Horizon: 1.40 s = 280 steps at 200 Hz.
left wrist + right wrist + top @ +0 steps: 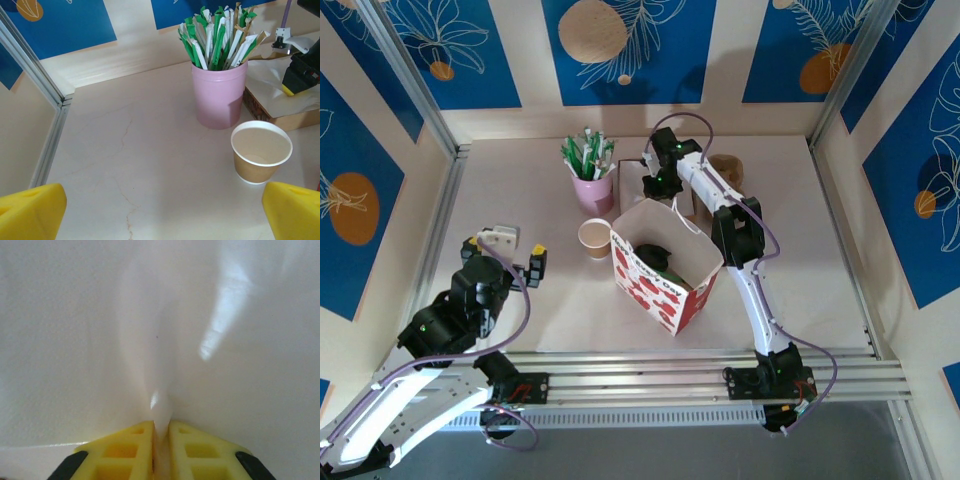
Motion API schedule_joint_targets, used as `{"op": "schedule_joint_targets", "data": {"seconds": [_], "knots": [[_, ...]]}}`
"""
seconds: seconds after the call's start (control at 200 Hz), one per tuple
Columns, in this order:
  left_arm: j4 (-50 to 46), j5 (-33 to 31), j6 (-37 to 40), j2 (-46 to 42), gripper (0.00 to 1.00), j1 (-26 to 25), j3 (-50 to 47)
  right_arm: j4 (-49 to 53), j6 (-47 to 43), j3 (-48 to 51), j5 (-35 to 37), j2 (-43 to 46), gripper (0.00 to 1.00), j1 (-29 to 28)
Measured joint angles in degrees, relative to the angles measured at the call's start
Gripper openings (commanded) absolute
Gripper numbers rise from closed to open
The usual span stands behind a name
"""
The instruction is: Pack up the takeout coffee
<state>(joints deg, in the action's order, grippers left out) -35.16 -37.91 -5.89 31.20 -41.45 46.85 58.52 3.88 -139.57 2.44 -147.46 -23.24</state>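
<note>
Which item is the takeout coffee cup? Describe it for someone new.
Find the open red-and-white bag mid-table. Beside it, toward the left arm's side and nearer than the pink cup of green-and-white sticks, stands the paper cup. It is short, kraft-brown, white-rimmed and lidless, unlike the taller pink cup.

The takeout coffee cup [261,159] is a small kraft-brown paper cup with a white rolled rim and a pale inside. It stands upright on the worktop with its mouth open, and its pale bottom shows. It is ahead of the left fingers [295,212], off to the right, beyond the right-hand one of the pair, and touches neither. In the top view it stands well apart from the right fingers [200,452], off to their left and closer to the arm bases than they are.
</note>
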Motion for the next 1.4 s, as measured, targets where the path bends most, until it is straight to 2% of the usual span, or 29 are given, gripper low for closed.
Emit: {"op": "schedule_joint_targets", "data": {"seconds": [0.06, 0.11, 0.405, 0.72, 1.09, 1.401], "knots": [[0.0, 0.0, 0.0, 0.0, 1.0, 0.0, 0.0, 0.2, 0.2, -0.7, -0.4, 0.0, 0.07, 0.0], [0.0, 0.0, 0.0, 0.0, 1.0, 0.1, 0.0, 0.3, 0.7, -0.9, -0.8, 0.2, 0.0, 0.0], [0.0, 0.0, 0.0, 0.0, 1.0, 0.1, -0.1, 1.0, 1.9, -0.9, -4.9, 4.6, 0.0, 0.4], [0.0, 0.0, 0.0, 0.0, 1.0, 0.2, -0.1, -0.2, 3.4, -0.9, -8.9, 16.4, 0.0, 1.0], [0.0, 0.0, 0.0, 0.1, 1.0, 0.5, -0.6, -4.2, 4.4, 2.8, -10.0, 27.4, 0.0, 1.3], [0.3, 0.2, 0.0, 0.2, 1.0, 0.6, -1.2, -9.5, 5.5, 6.6, -11.6, 42.1, 0.0, 1.1]]}}
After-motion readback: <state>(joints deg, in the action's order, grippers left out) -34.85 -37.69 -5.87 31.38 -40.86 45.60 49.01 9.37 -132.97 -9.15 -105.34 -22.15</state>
